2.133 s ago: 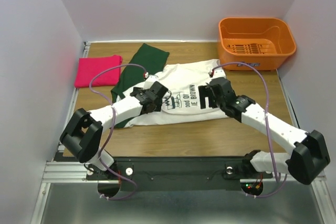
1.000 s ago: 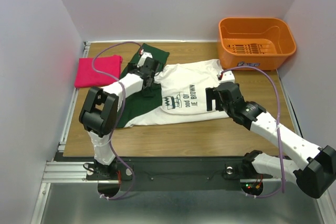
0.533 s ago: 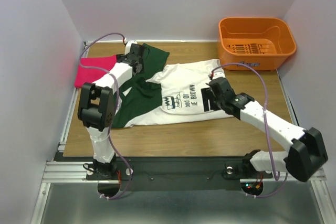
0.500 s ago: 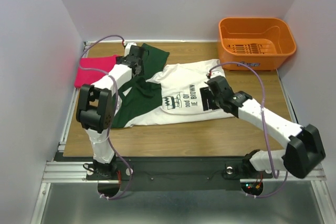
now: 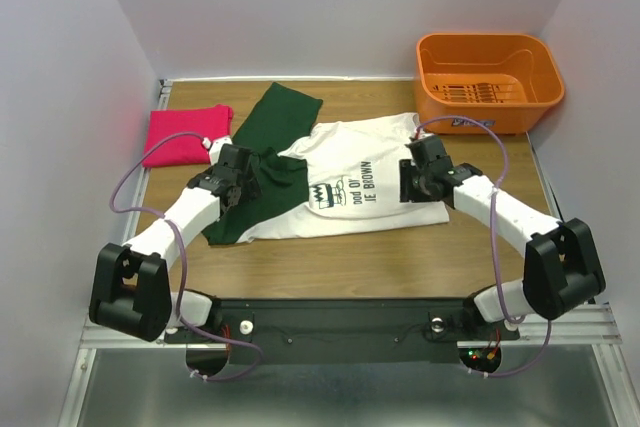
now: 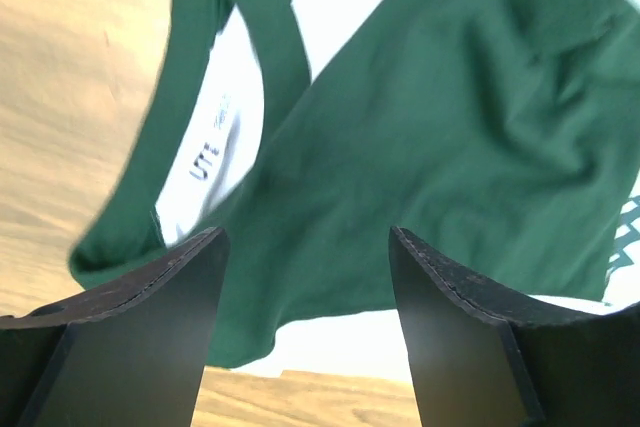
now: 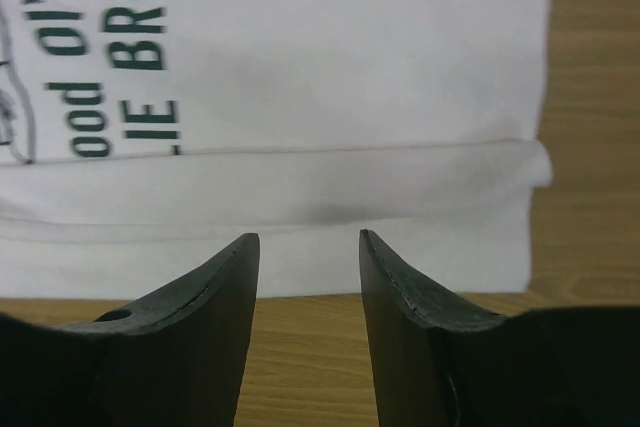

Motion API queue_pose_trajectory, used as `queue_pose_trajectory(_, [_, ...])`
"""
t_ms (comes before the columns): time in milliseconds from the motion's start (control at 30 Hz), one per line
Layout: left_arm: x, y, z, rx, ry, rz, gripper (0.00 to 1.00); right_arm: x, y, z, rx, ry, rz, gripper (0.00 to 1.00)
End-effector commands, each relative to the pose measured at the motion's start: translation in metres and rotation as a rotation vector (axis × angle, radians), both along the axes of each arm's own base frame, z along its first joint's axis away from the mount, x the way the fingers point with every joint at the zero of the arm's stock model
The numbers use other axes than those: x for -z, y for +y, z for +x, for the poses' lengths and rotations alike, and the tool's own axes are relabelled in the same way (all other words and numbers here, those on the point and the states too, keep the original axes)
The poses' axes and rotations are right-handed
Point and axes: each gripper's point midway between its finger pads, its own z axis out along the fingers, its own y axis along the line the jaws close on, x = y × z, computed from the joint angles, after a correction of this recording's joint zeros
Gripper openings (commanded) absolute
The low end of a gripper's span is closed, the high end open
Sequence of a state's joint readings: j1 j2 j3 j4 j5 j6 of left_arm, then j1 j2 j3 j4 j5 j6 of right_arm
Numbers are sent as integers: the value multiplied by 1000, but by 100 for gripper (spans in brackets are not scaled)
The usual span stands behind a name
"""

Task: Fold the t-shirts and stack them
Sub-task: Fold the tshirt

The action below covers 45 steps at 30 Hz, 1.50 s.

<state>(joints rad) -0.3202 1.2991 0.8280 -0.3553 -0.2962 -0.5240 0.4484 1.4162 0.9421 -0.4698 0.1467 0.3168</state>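
Currently both arms reach inward at mid-frame. The left gripper (image 6: pixel 305 247) hangs wide over the dark green sleeve (image 6: pixel 450 147). The right gripper (image 7: pixel 308 242), narrower and empty, hangs over the hem of the white tee (image 5: pixel 345 162), spread flat at centre. The pink tee (image 5: pixel 185 134) lies folded at upper left.

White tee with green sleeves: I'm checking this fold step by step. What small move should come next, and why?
Probably lower the right gripper onto the hem of the white tee and pinch it. Its jaws stand apart just above that edge with no cloth between them, and the left gripper hangs open over the green sleeve, so nothing is held yet.
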Motion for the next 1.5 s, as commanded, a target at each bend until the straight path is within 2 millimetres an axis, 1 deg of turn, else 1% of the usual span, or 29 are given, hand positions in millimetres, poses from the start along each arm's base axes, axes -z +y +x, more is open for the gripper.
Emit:
queue_pose_trajectory(0, [11,-10,-9,-1,17,-80,75,-5,6,-15,6,33,113,50])
queue_pose_trajectory(100, [24,-12,-17,8,41,-96,75,8,9,-27,11,83,140,49])
queue_pose_trajectory(167, [30,-13,-19,11,49,-99,75,18,15,-33,-12,129,159,49])
queue_pose_trajectory(300, [33,-14,-21,21,56,-103,75,24,15,-27,-1,130,148,48])
queue_pose_trajectory(433, [29,-14,-20,24,42,-103,75,31,19,-22,-1,146,150,47])
queue_pose_trajectory(500, [27,-13,-20,25,39,-101,75,36,19,-19,5,150,142,43])
queue_pose_trajectory(600, [26,-13,-19,25,37,-98,75,42,19,-16,16,158,134,43])
queue_pose_trajectory(667, [27,-13,-19,25,38,-95,74,42,19,-13,21,145,133,43])
queue_pose_trajectory(733, [27,-13,-18,26,38,-94,74,43,18,-9,30,135,128,38])
queue_pose_trajectory(800, [27,-13,-18,28,40,-94,75,43,15,-4,45,123,109,36])
queue_pose_trajectory(1000, [27,-13,-17,31,38,-93,75,46,16,7,59,114,93,30])
queue_pose_trajectory(1100, [28,-13,-18,33,43,-90,75,47,16,11,65,107,91,29])
queue_pose_trajectory(1267, [31,-12,-20,32,49,-85,75,35,19,23,74,70,97,29])
queue_pose_trajectory(1467, [34,-11,-22,33,57,-83,75,33,18,36,88,50,75,29])
